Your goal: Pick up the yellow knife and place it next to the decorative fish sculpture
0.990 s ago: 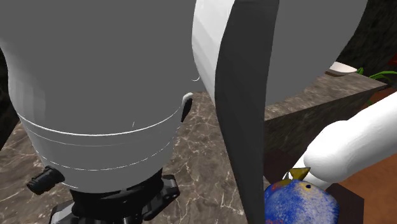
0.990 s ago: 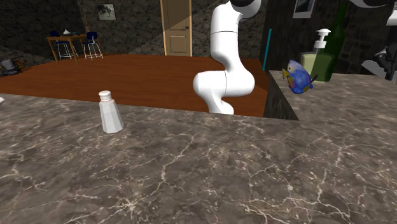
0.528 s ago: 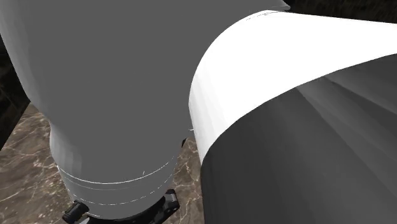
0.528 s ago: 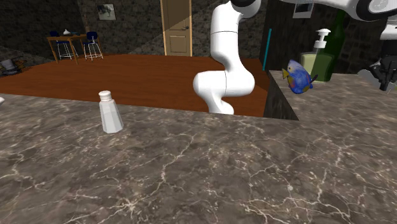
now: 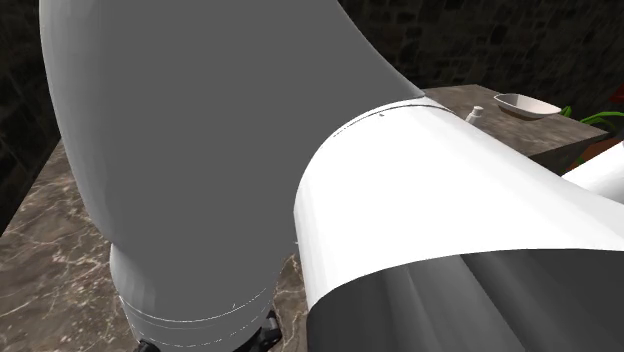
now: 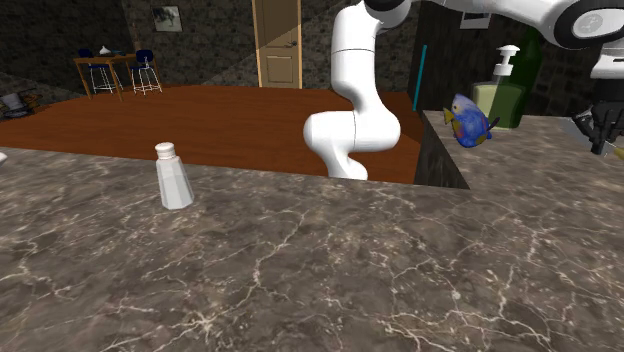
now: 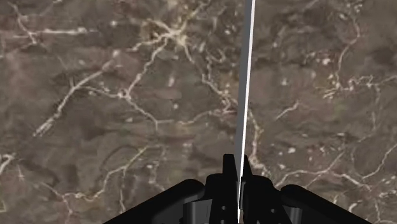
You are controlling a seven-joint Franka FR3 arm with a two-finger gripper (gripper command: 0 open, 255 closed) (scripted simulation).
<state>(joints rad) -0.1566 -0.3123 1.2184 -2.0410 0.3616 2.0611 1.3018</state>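
A shallow white bowl sits at the far end of the bench in the shoulder view; from this angle its inside cannot be made out. In the second exterior view a pale pump bottle stands by the bench's back corner with a dark green bottle just behind it, and what either one holds cannot be told. A white salt shaker stands upright, well apart from them, toward that view's left.

The end effector is clamped on the knife. In the wrist view the black fingers press together on the thin blade, which shows grey, edge-on, and runs straight out from them over the marbled surface. In the second exterior view the end effector hangs above the bench at the right edge, so the knife is up in the grip and well to the right of the blue and yellow fish. The fish stands on the bench just in front of the pump bottle.

Compared with half a second ago, the end effector has come lower toward the bench and the forearm has dropped further into the second exterior view. In the shoulder view the big arm links have swung round, opening the view onto the bowl. The shaker, bottles and fish have not moved.
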